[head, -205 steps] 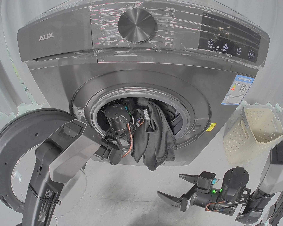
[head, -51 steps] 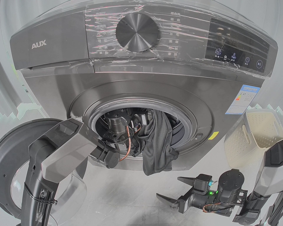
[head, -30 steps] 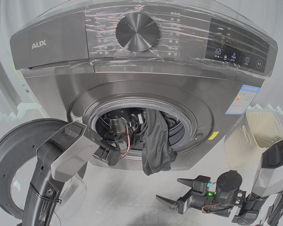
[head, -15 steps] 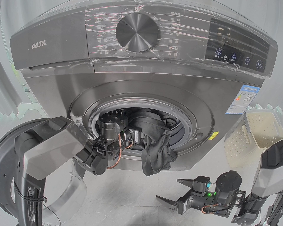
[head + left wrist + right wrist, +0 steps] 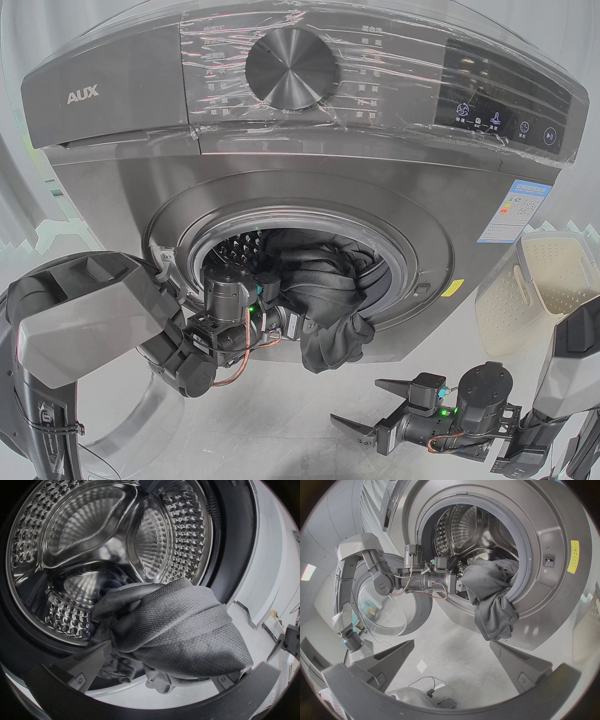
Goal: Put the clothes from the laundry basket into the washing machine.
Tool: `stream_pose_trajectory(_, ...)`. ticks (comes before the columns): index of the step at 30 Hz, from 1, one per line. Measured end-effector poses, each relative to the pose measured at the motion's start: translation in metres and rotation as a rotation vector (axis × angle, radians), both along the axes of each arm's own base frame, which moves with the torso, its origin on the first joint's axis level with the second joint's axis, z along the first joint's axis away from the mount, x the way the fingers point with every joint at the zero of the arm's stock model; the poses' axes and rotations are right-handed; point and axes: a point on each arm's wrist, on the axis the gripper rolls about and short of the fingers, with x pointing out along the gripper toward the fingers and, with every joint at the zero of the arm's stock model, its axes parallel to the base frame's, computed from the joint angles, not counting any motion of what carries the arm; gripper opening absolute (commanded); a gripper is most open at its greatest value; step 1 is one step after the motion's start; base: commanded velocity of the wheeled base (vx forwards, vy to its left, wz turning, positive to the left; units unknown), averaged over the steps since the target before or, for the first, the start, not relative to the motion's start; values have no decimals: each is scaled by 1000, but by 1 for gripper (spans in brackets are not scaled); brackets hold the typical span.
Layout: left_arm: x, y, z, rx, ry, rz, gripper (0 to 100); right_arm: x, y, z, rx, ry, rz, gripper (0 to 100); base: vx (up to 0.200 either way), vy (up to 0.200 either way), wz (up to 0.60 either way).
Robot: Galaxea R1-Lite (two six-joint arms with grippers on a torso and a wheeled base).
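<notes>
Left claw (image 5: 161,659): fingers spread wide, dark grey garment (image 5: 325,294) bunched between and over them, not pinched as far as I can tell. Claw sits at the lower rim of the washing machine (image 5: 350,187) door opening. Garment is part in, part out: bulk heaped at the mouth of the drum (image 5: 93,527), tail hanging over the lower rim toward the floor. Right claw (image 5: 356,400) gaping, holding nothing, low over the floor before the machine's right side. Laundry basket (image 5: 550,275) stands at the machine's right edge; what shows of its inside looks bare. Risks: cloth draped on a finger could drag out with any pull-back; the hanging tail's weight could slide the heap off the rim; the tail could foul the door (image 5: 384,611) seal. Left wrist view gives the drum depth behind the heap; right wrist and head views give the hanging tail.
</notes>
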Motion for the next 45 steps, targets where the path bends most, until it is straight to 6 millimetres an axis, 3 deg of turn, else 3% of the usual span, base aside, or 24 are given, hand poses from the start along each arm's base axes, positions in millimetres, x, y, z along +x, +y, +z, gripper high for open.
stream_pose_trajectory(13, -20, -11, -11, -9, 47, -163, 100, 0, 0, 0, 1, -1, 0, 100, 0, 0, 0)
stream_pose_trajectory(26, 16, -41, -28, -72, -34, -161, 100, 0, 0, 0, 2, -1, 1, 100, 0, 0, 0)
stream_pose_trajectory(27, 18, -42, -30, -73, -36, -158, 0, 0, 1, 0, 2, -1, 1, 100, 0, 0, 0)
stream_pose_trajectory(36, 37, -39, -35, -108, -64, -64, 0, 0, 1, 0, 4, -2, 1, 100, 0, 0, 0)
stream_pose_trajectory(45, 76, -27, 6, -209, -238, 107, 0, 0, 2, 1, 5, -3, 5, 100, 0, 0, 0)
